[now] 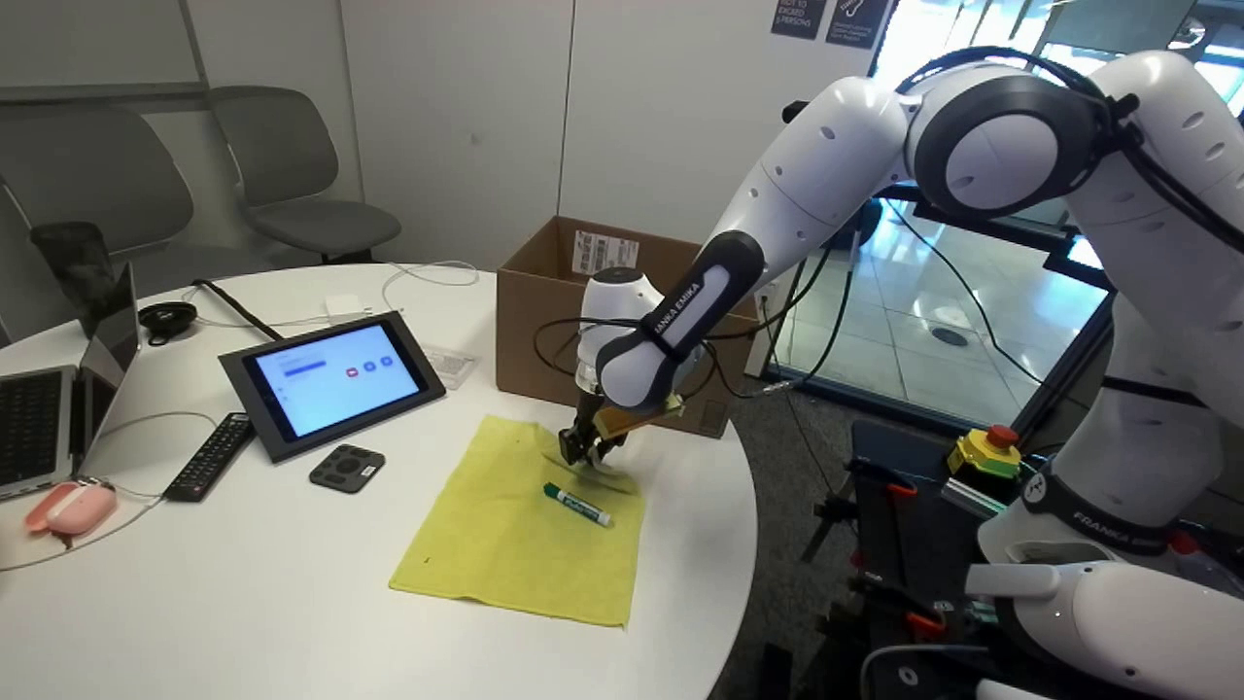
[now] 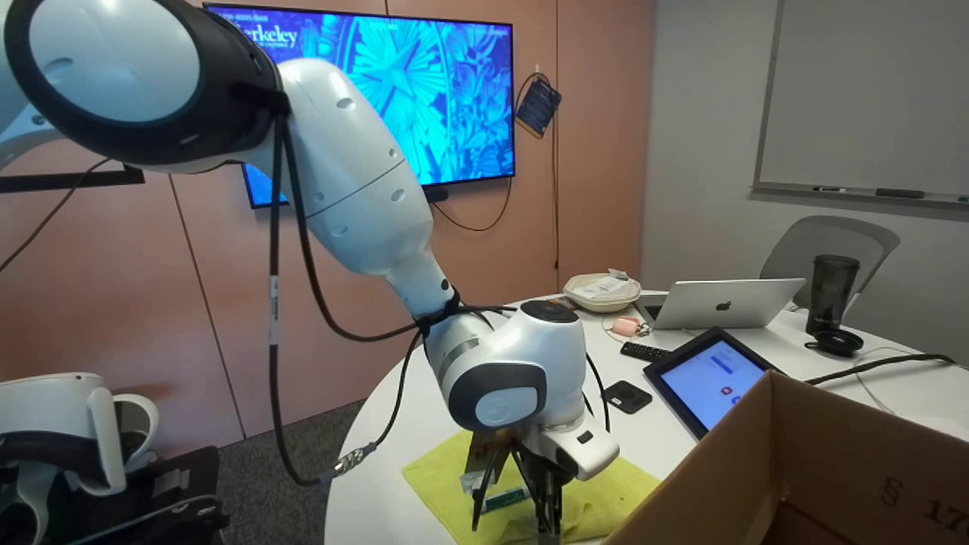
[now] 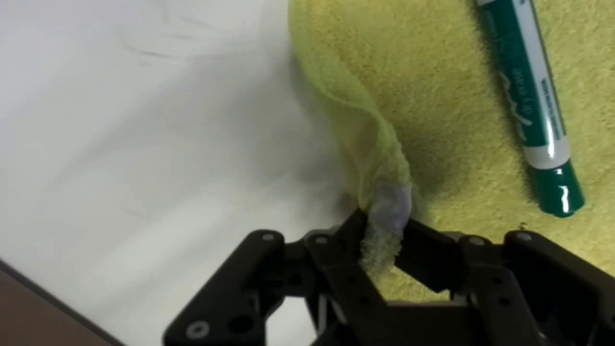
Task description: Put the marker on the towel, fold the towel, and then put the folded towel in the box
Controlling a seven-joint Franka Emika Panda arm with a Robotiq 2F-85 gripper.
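The yellow-green towel [image 1: 505, 554] lies mostly flat on the white table, its edge near the box lifted and bunched. On top of it rests the green and white marker [image 1: 577, 506], also seen in the wrist view as a green marker [image 3: 528, 86] to the right of the jaws. My gripper [image 3: 383, 235] is shut on a pinched fold of the towel edge, with a pale tag-like patch at the fold. In an exterior view the gripper [image 1: 589, 453] points down at that edge. The brown cardboard box [image 1: 535, 335] stands upright behind the wrist, partly hidden by the arm.
A black-framed tablet [image 1: 335, 379], a dark puck-like device [image 1: 348, 468], a remote [image 1: 209, 457], a laptop [image 2: 719, 304] and a pink case [image 1: 73, 507] share the table. Cables run across its far part. The table's rounded edge [image 1: 743, 525] lies close beside the towel.
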